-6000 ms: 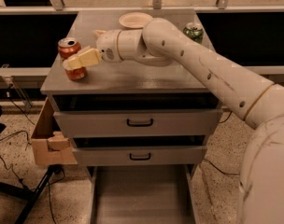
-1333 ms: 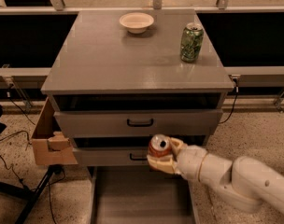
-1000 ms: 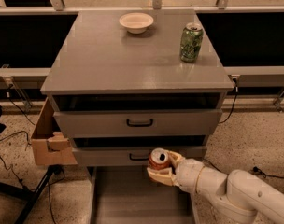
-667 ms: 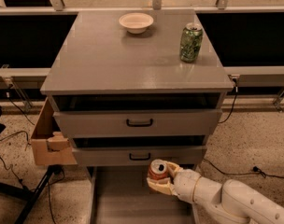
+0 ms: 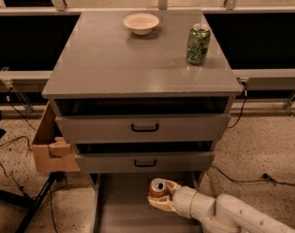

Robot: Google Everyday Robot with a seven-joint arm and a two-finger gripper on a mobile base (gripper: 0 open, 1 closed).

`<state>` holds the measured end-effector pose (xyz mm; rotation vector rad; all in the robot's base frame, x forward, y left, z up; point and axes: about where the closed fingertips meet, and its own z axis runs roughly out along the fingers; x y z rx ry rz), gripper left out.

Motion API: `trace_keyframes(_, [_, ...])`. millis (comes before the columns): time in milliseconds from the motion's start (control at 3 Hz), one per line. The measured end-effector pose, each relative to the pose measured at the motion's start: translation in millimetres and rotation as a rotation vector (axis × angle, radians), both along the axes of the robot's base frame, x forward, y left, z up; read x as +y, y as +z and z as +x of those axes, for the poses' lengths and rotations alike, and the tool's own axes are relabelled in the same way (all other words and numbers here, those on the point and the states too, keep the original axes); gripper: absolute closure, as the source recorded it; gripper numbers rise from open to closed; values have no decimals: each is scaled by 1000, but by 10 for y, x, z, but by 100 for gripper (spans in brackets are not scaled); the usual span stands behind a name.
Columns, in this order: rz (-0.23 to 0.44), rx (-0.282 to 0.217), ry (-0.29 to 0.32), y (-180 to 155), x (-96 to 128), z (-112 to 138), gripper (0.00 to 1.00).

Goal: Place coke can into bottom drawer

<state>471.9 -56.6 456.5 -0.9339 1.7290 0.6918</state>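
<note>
The coke can [image 5: 157,188], red-orange with a silver top, is upright in my gripper [image 5: 160,199]. My gripper is shut on it, the cream fingers wrapping its lower half. My white arm [image 5: 230,213] reaches in from the lower right. The can hangs low over the open bottom drawer [image 5: 123,208], a grey shallow tray pulled out below the cabinet, near its right side. I cannot tell if the can touches the drawer floor.
The grey cabinet top [image 5: 138,57] holds a green can [image 5: 198,44] at the right and a small cream bowl [image 5: 141,23] at the back. Two upper drawers with black handles [image 5: 144,127] are shut. A cardboard box [image 5: 49,144] hangs at the cabinet's left. Cables lie on the floor.
My gripper has carried the coke can from the cabinet top down past the upper drawers, and over the last second it sank lower over the bottom drawer.
</note>
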Motion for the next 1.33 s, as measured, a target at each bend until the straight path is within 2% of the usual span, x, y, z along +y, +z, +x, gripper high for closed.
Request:
trace_keyframes(333, [1,4,3,-32,17,2,100])
trace_keyframes(667, [24,9,24,-266,216,142,100])
trace_keyframes(1333, [46,-30,65,-1210,598,646,100])
